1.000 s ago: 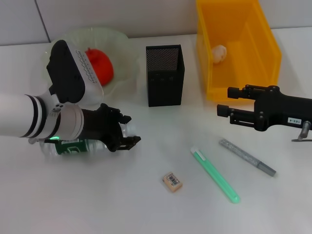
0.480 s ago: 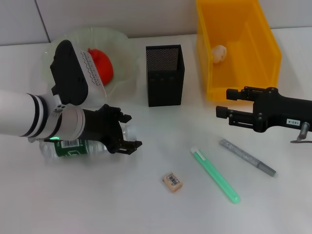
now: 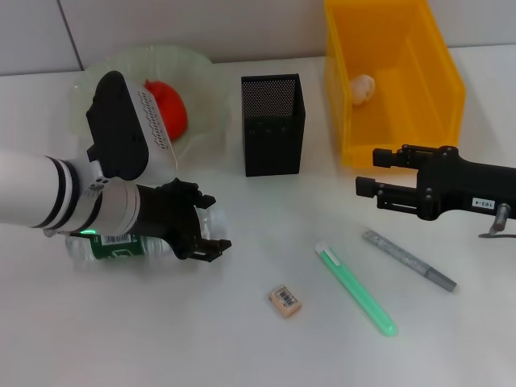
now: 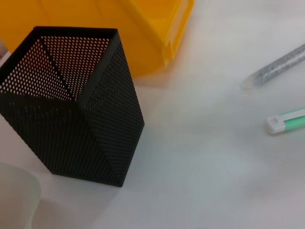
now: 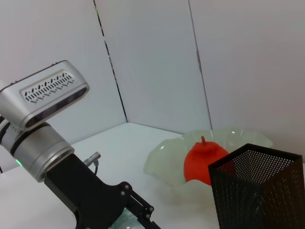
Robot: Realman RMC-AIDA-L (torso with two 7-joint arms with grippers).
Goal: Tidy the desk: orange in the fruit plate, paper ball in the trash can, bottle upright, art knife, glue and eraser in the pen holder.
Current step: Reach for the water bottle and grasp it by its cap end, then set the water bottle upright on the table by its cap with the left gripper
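The big yellow trash can (image 3: 393,76) is seen right of the black pen holder (image 3: 273,125), with the paper ball (image 3: 363,87) inside it. Left of the pen holder, the orange (image 3: 165,109) is held in the fruit plate (image 3: 201,76). The bottle (image 3: 121,244), with a green label that cannot be read, is lying down in front of the plate, and the left gripper (image 3: 205,230) is placed around it with open jaws. The right gripper (image 3: 372,181) is kept in front of the can, jaws spread. Open table is left around the green art knife (image 3: 355,289), grey glue (image 3: 408,260) and eraser (image 3: 285,300), which has a barcode.

A lab-like test bench — bare white tabletop (image 3: 242,347), plain panelled walls (image 5: 152,62), staged desk items.
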